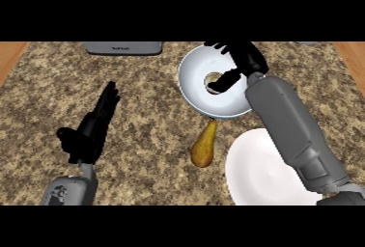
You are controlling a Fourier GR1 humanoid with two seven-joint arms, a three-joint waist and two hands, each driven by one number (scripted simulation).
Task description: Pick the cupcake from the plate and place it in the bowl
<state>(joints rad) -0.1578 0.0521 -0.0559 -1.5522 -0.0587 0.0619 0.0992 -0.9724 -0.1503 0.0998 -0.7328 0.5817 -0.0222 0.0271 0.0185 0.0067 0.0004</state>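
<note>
Cupcake (213, 77): a small pale round shape, mostly covered, resting in the middle of the bowl; its details are hard to make out.

1. Table (143, 96): speckled brown and tan stone top with a granular look. Strips of plain wood (8, 55) show at the far left and right edges.
2. Right forearm (285, 120): smooth grey casing that crosses the plate's upper edge and hides part of the bowl.
3. Plate (264, 173): white and round, at lower right, cut off along its lower side.
4. Bowl (192, 67): white, round and glossy, set beyond the plate.
5. Left robot hand (91, 132): black, open with its fingers straight, resting at lower left.
6. Right robot hand (246, 60): black, open, with fingers at the bowl's far rim and only the thumb reaching over the cupcake.
7. Pear (203, 147): golden-brown and tapered, lying between bowl and plate with its stem toward the bowl.
8. Grey slab-like item (122, 47): cut off at the far edge, unidentifiable.
</note>
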